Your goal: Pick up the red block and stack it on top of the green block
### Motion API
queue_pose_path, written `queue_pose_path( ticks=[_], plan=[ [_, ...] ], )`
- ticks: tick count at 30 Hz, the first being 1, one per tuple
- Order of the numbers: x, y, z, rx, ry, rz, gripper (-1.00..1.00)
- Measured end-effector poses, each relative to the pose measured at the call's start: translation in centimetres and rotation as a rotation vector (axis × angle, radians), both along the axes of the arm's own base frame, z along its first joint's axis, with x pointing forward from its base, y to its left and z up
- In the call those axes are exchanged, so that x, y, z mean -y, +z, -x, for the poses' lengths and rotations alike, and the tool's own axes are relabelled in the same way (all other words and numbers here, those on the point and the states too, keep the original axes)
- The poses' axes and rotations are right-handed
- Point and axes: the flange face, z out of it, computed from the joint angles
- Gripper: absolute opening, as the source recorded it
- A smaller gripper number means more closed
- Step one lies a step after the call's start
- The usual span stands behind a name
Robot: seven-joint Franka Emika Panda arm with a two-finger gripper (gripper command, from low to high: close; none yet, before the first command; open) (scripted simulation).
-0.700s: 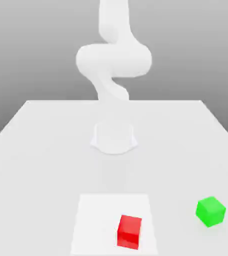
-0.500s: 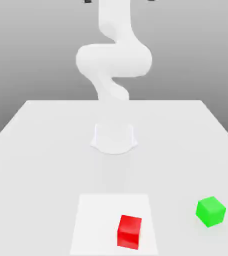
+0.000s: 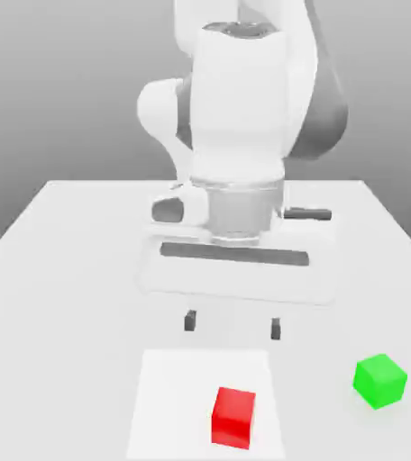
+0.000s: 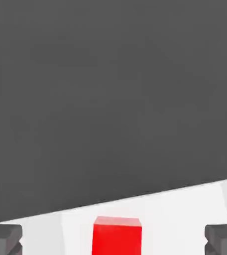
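The red block [image 3: 233, 417] is a small matte cube resting on a pale square patch near the table's front edge. In the hand view the red block [image 4: 117, 235] lies between the two dark fingertips [image 4: 4, 238]. My gripper [image 3: 232, 325] hangs open above the table, higher than the red block and a little behind it, with nothing between its fingers. The green block [image 3: 379, 380] sits on the table to the exterior view's right of the red block, apart from it.
The white table [image 3: 74, 270] spreads wide around both blocks. The pale square patch [image 3: 173, 396] lies under the red block. The arm's bulky white body [image 3: 241, 117] rises behind the gripper.
The hand has dropped from above the frame's top into view, and its open fingers now hang over the table just behind the red block. Both blocks stay where they were.
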Motion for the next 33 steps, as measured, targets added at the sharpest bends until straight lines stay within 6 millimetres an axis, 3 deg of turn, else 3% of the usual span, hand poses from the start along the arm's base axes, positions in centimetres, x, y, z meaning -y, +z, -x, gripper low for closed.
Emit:
queue_pose_path(
  ticks=[3,7,8,15,20,24,28,29,32,33],
  plan=[
    [-0.3,-5.3,1.3,-0.076,-0.022,-0.006,0.00],
    [-0.4,-10.5,1.5,-0.091,-0.026,-0.007,0.00],
    [-0.4,-11.6,1.6,-0.092,-0.026,-0.007,-1.00],
    [-0.4,-11.8,1.6,-0.091,-0.026,-0.007,-1.00],
    [-0.6,-6.6,1.6,-0.092,-0.019,-0.007,-1.00],
    [-9.7,-4.3,3.5,-0.092,0.302,0.002,-1.00],
    [-19.8,-3.1,8.1,-0.090,0.676,0.023,-1.00],
    [-21.2,-3.7,8.8,-0.090,0.734,0.027,-1.00],
    [-22.2,-7.0,9.4,-0.089,0.781,0.031,-1.00],
    [-22.3,-8.0,9.5,-0.089,0.785,0.031,1.00]
  ],
)
